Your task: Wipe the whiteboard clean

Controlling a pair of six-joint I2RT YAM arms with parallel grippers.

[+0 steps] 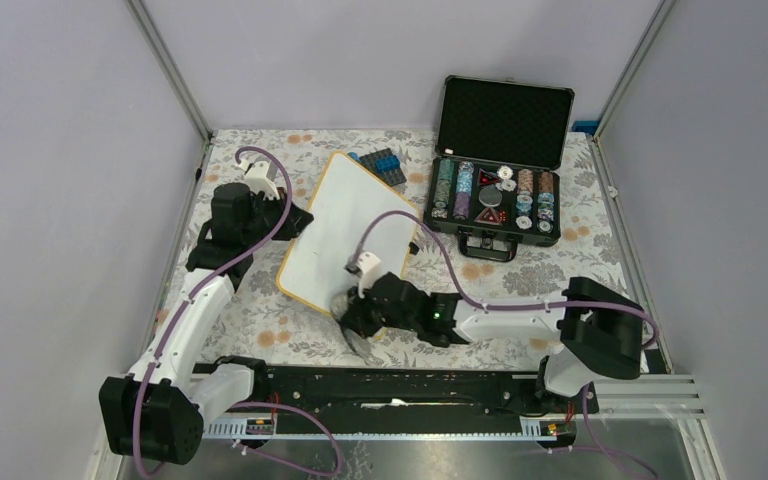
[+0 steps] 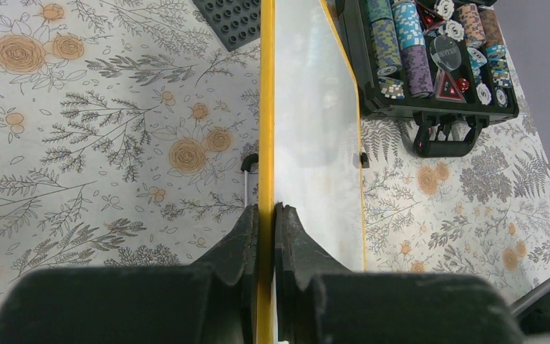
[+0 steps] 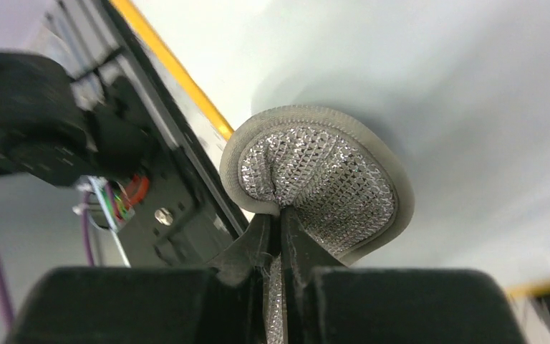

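Observation:
The whiteboard is white with a yellow rim and stands tilted on the floral table; no writing shows on it. My left gripper is shut on its left rim, with the rim pinched between both fingers. My right gripper is shut on a grey silvery mesh cloth pad, held against the board's near lower corner. The board face fills the right wrist view behind the pad. The pad also shows in the top view.
An open black chip case with poker chips stands at the back right. A dark studded block lies behind the board, also in the left wrist view. The black rail runs along the near edge.

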